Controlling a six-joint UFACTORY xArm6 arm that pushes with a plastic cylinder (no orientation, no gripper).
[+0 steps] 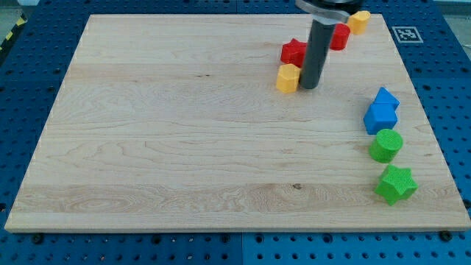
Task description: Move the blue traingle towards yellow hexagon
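Observation:
My tip (309,87) rests on the board just right of a yellow hexagon-like block (288,77), touching or nearly touching it. The blue triangle (385,97) lies near the board's right edge, well to the right of and slightly below my tip. A second blue block (380,118) sits against the triangle's lower side. A second yellow block (359,20) sits at the view's top, to the right of the rod; its shape is unclear.
A red star (294,51) lies just above the yellow hexagon-like block. A red block (339,35) is partly hidden behind the rod. A green cylinder (385,145) and a green star (396,184) lie below the blue blocks. The wooden board (169,147) rests on a blue pegboard.

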